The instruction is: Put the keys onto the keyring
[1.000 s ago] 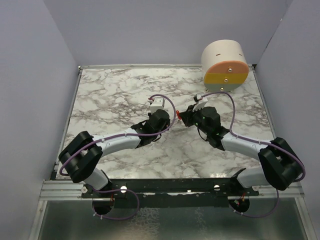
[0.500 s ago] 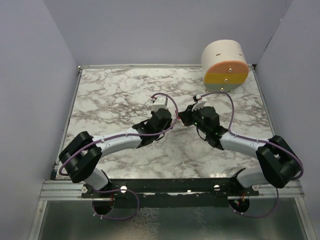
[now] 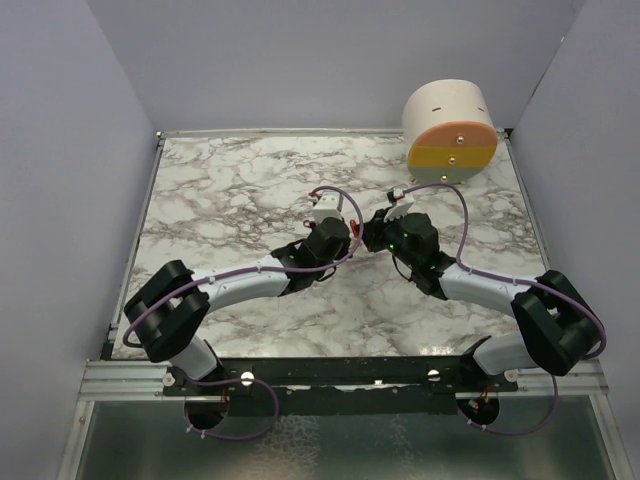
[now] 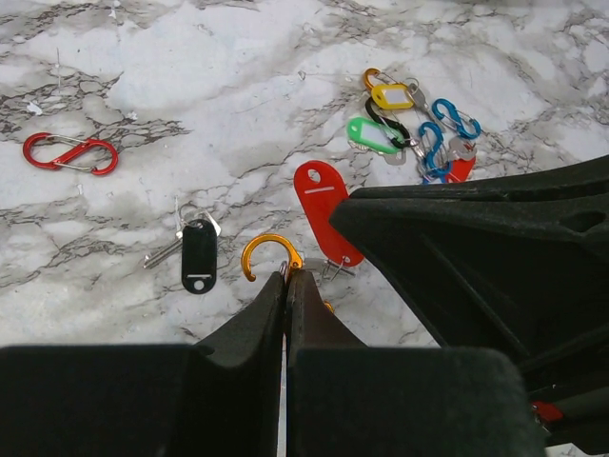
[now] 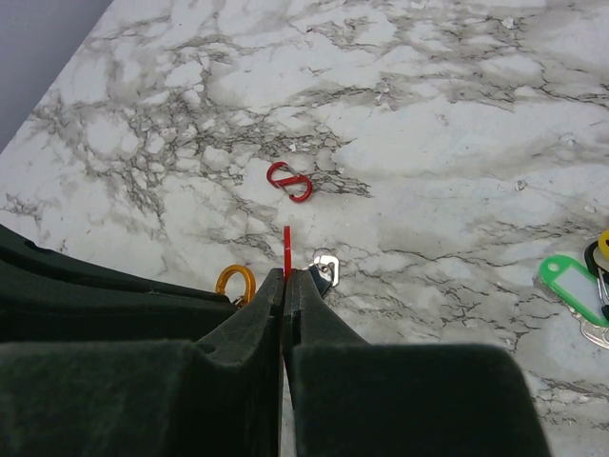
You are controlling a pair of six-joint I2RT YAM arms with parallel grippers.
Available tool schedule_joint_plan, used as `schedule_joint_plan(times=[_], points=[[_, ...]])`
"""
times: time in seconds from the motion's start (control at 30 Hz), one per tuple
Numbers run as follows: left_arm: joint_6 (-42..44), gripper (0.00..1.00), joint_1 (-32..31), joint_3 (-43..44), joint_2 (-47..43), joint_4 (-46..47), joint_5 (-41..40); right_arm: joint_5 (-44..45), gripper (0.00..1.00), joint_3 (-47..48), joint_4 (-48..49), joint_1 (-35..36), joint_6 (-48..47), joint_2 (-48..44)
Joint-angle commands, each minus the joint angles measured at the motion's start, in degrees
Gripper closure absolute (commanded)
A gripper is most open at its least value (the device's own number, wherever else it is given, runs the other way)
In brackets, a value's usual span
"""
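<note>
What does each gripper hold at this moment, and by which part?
The left gripper pinches the orange clip at one end; the right gripper pinches the red key tag edge-on, by the middle of its long edge.

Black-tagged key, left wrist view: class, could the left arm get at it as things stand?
Probably yes: the black-tagged key lies alone close beside the left gripper, nothing between them. But that gripper is shut on the orange clip, so it must let go first.

red key [image 4: 324,214]: gripped by the middle of its tag's long edge | black key [image 4: 199,257]: lying flat | orange keyring loop [image 4: 259,241]: pinched, just beside red key
</note>
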Motion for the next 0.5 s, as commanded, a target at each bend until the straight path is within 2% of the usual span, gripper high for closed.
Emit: schedule_joint_plan(times=[0.0,0.47], points=[[-0.8,1.00,-0.7,1.5,1.2,1.9,0.4,1.5,0.99,1.1,2.5,0.4,1.5,-0.2],[-1.1,1.00,-1.3,2.4,2.6,2.5,-0.9,2.3,0.99,0.6,2.5,0.5,2.2,-1.2]])
